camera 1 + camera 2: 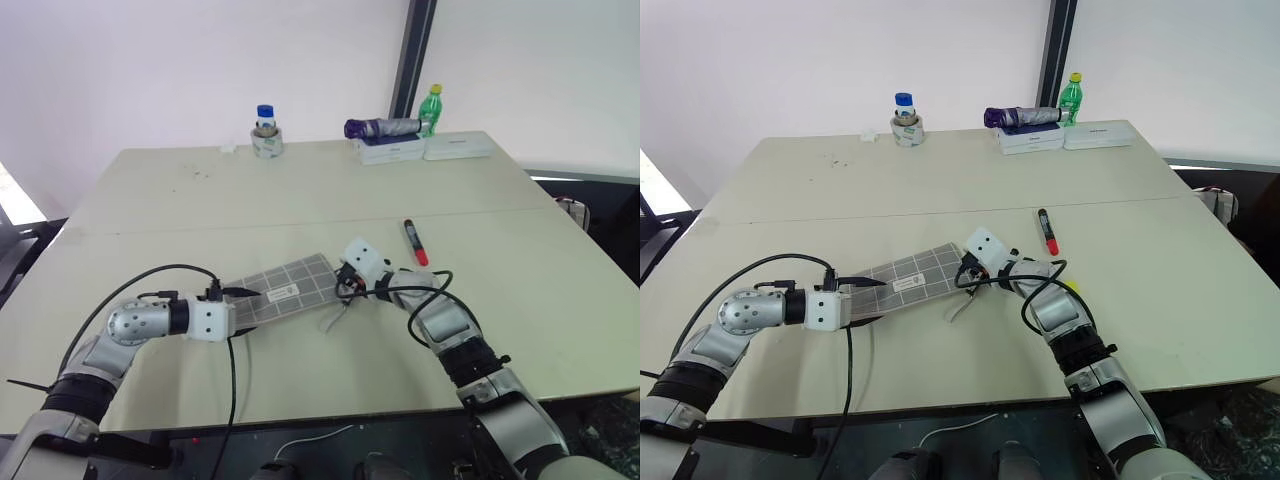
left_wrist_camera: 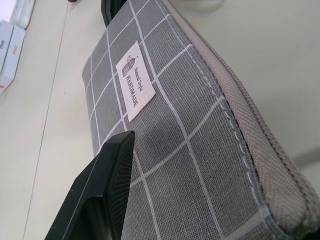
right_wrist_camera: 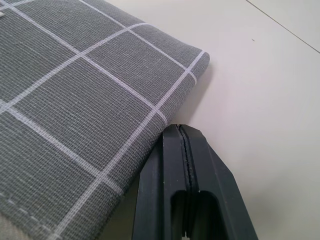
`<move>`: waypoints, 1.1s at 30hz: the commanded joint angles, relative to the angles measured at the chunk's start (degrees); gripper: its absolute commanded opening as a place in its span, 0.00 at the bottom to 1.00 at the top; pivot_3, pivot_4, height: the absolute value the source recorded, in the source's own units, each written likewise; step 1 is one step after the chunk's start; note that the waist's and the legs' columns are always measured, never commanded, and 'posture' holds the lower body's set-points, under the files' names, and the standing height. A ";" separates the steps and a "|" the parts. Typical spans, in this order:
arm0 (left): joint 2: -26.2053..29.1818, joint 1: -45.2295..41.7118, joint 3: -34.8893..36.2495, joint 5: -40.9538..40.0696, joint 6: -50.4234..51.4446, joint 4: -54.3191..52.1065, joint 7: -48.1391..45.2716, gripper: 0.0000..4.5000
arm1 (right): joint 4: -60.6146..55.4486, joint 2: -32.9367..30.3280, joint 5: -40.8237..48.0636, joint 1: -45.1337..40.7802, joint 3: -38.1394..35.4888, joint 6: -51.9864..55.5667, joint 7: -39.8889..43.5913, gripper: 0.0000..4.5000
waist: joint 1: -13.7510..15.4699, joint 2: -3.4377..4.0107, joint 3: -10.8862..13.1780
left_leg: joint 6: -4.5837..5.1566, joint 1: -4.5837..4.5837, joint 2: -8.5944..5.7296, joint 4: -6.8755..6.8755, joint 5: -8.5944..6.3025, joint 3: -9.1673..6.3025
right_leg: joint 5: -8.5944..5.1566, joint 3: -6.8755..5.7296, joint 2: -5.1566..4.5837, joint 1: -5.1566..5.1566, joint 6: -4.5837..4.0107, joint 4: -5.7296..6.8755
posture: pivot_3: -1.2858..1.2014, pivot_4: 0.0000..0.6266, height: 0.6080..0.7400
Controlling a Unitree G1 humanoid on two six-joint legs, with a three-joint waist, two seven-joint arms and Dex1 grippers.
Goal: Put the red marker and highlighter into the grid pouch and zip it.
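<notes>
While the pouch (image 1: pixel 288 290) serves as landmark, entries run largest to smallest:

Table (image 1: pixel 300 190) – pale, with a seam line across it beyond the pouch; bears everything listed.

Pouch – grey fabric with white grid lines, lying flat near the table's front edge, long axis slanting away to the right. Small white label (image 2: pixel 134 80) at its centre. Zipper (image 2: pixel 250 135) along one long edge, appears closed along the stretch seen in the left wrist view.

White boxes (image 1: pixel 425 148) – far beyond the pouch, at the table's back edge, with a purple and grey folded bundle (image 1: pixel 382 127) lying on one of them.

Green bottle (image 1: pixel 430 109) – behind those boxes, upright.

Tape roll (image 1: pixel 267 143) – far beyond the pouch, back edge, with a blue-capped jar (image 1: pixel 265 117) standing in it.

Left gripper (image 1: pixel 243 293) – at the pouch's near-left end, released, jaws apart; one finger (image 2: pixel 102 187) lies over the grid fabric short of the label.

Right gripper (image 3: pixel 186 150) – at the pouch's far-right corner, clenched with fingers pressed together, holding nothing, tips just beside the fabric edge.

Marker (image 1: pixel 415 241) – black barrel, red end, lying on the table to the right of the pouch and apart from it, outside it.

Pale pull cord (image 1: pixel 335 315) – on the table just off the pouch's right end
</notes>
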 commanded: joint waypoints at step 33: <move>-13.37 12.38 11.32 -17.96 45.49 -36.21 20.16 0.00 | -25.71 -6.45 18.93 2.60 -14.92 20.74 0.53 0.87 | 0.22 -0.01 0.00 | 0.01 0.00 0.02 -0.04 0.00 0.01 | 0.00 0.03 0.00 0.05 0.00 -0.06 | 0.52 0.24 1.00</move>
